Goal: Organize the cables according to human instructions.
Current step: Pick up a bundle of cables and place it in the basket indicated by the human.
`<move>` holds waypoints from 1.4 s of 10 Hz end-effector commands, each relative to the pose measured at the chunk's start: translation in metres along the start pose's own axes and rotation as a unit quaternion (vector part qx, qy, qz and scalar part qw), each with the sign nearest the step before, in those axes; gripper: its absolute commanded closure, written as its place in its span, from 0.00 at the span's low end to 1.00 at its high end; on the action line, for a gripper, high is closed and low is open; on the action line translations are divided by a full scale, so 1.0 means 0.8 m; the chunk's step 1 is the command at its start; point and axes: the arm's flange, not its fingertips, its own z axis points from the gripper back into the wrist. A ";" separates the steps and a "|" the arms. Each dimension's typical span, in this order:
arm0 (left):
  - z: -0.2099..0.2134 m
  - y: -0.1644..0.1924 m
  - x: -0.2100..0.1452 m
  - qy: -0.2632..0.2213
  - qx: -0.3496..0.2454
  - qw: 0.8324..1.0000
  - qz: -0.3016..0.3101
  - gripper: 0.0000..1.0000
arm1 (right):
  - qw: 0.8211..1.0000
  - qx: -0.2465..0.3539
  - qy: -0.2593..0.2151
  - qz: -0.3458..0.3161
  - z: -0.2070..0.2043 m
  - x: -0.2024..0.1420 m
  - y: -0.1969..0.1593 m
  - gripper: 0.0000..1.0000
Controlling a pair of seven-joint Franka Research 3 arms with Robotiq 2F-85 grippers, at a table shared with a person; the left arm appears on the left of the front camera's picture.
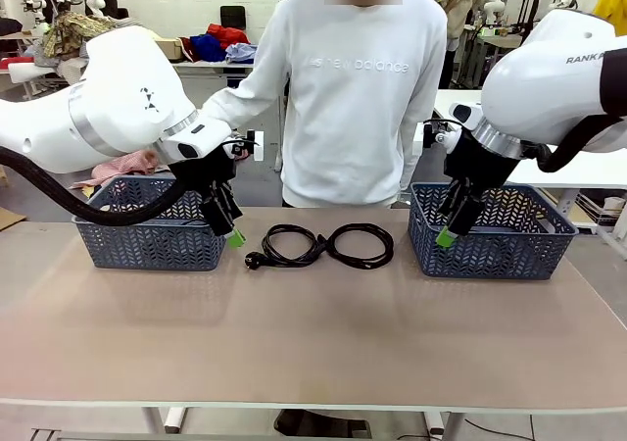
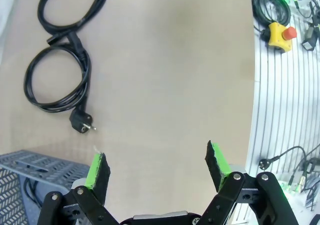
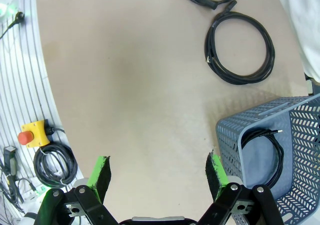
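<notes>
- We see a robotics lab: white left arm (image 1: 108, 108) and right arm (image 1: 558, 69) at a worktable (image 1: 313, 343).
- We spot a yellow emergency-stop box (image 2: 279, 39) on slotted metal plate (image 2: 285, 110).
- We see heaped clothes (image 1: 216, 44) behind.

The worktop (image 1: 313, 353) has a smooth, matt tan surface, much like laminate, with only a faint glare. The cables (image 1: 329, 246) lying on it look like black rubber with a slight sheen. The left basket (image 1: 147, 247) and the right basket (image 1: 495, 257) are matt blue-grey plastic, pierced in a herringbone pattern. The left arm (image 1: 108, 98) and right arm (image 1: 549, 69) wear glossy white plastic shells. The left end effector (image 2: 156, 155) and right end effector (image 3: 157, 159) are matt black, their pads (image 2: 93, 170) bright green and rough-edged. The person's sweatshirt (image 1: 358, 108) is soft white cloth.
</notes>
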 end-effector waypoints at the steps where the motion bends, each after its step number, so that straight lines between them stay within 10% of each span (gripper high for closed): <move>1: 0.003 0.000 -0.001 -0.001 0.004 1.000 0.001 0.00 | 1.000 0.000 0.001 0.000 0.002 0.003 -0.001 0.00; 14: -0.005 0.002 0.009 0.018 0.006 1.000 -0.011 0.00 | 1.000 0.000 0.001 0.000 0.002 0.003 -0.001 0.00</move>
